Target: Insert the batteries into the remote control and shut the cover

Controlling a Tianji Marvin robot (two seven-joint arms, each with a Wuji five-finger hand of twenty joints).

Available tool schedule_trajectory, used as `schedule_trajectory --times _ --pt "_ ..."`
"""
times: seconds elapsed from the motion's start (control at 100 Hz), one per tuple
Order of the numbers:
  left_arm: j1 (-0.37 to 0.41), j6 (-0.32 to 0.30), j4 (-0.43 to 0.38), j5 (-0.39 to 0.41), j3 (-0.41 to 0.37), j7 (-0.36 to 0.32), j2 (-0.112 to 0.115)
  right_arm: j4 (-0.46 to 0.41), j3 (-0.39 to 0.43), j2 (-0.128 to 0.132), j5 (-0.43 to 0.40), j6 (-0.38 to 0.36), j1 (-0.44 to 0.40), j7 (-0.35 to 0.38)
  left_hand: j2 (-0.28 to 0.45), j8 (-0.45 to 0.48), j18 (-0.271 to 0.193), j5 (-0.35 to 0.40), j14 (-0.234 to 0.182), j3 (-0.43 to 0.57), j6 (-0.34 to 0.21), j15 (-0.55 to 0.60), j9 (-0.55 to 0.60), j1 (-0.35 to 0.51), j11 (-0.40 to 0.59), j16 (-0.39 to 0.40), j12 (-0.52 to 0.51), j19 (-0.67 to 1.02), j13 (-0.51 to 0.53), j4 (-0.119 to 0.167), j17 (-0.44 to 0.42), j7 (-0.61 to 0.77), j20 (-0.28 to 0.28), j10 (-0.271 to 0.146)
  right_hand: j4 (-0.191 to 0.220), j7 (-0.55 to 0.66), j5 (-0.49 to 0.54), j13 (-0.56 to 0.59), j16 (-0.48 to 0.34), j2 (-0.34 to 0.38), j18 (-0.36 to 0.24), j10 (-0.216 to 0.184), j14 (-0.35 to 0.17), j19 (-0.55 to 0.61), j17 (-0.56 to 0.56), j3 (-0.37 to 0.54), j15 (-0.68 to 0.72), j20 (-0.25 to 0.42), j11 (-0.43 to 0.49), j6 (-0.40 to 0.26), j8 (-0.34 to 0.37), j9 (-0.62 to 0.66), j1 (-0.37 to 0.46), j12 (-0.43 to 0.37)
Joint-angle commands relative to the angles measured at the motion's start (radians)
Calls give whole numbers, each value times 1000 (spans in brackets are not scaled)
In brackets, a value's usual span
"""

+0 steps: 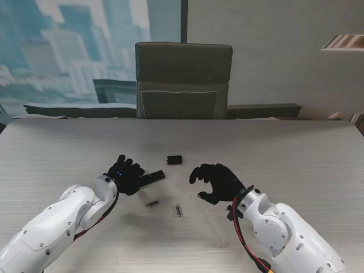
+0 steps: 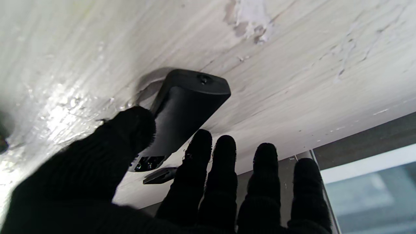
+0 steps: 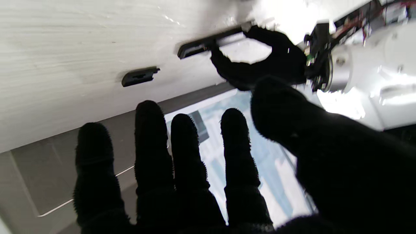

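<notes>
Batteries lie loose on the desk; left hand pins the remote, compartment open. Right hand hovers empty, fingers spread, and should next pick a battery.

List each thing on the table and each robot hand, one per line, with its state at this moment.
Remote: on the table, battery bay open, left robot hand on it.
Cover: off, lying apart from the remote.
Batteries: loose on the table, not installed.
Left robot hand: fingers at the remote's sides, grip uncertain.
Right robot hand: open, holding nothing.
</notes>
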Motion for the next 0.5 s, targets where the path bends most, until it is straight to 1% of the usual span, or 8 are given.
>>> schedule_trajectory --times 0.0,0.06,0.12,0.15,0.21,0.28,0.39,0.49 --pt "12 -3 29 -11 7 -39 2 14 -28 7 -15 -22 22 27 -36 90 11 169 12 36 -182 0 26 35 17 -1 -3 -15 -3 -1 -12 208 0 18 3 12 28 19 30 -30 -41 -35 -27 136 -24 44 58 -15 36 -56 12 17 18 22" --pt "13 -9 31 -15 6 -41 3 28 -57 14 -54 -32 44 27 -54 91 11 173 11 38 -195 -1 33 56 17 -2 -3 -15 -3 -8 -12 221 -1 13 1 12 43 26 48 -37 -57 -38 -30 230 -30 48 101 -29 61 -85 13 24 20 32" --pt "15 -13 33 -17 5 -38 3 38 -89 19 -83 -33 65 29 -70 92 11 174 8 41 -208 -1 36 80 18 -3 -2 -14 0 -15 -12 235 -1 10 1 14 57 34 58 -40 -64 -40 -32 265 -32 51 127 -40 78 -106 14 33 24 37" --pt "16 -14 33 -17 4 -37 3 39 -106 22 -95 -25 73 33 -76 92 11 175 8 43 -210 -2 37 89 18 -3 -2 -14 0 -18 -12 241 -1 10 2 14 65 35 62 -37 -63 -41 -32 298 -37 52 141 -95 87 -115 16 36 29 38" --pt "19 -14 33 -18 2 -33 3 48 -143 25 -113 -7 93 35 -85 91 11 175 10 44 -216 -1 40 107 20 -3 -1 -14 2 -25 -12 253 -1 8 -16 13 77 34 69 -42 -66 -41 -33 308 -40 52 158 -105 97 -135 2 37 44 42" --pt "23 -15 33 -20 -1 -31 3 64 -188 26 -119 9 120 38 -100 85 11 174 9 37 -232 1 44 141 22 -4 1 -14 3 -41 -12 291 -1 5 -49 41 83 26 74 -47 -70 -41 -36 312 -50 57 165 -118 103 -157 -75 28 58 45" --pt "29 -19 33 -21 -4 -27 3 97 -257 27 -146 25 168 25 -109 81 12 177 7 36 -242 3 47 153 24 -4 2 -14 6 -42 -9 308 -2 4 -76 54 91 6 84 -45 -80 -47 -46 312 -67 57 181 -120 119 -196 -104 1 90 52" --pt "33 -24 33 -22 -4 -21 3 127 -312 26 -165 41 206 4 -116 79 12 178 7 38 -246 5 52 165 26 -4 3 -15 8 -45 -4 320 -4 1 -83 66 99 0 97 -39 -91 -52 -56 318 -72 65 206 -119 141 -220 -119 -13 125 62"
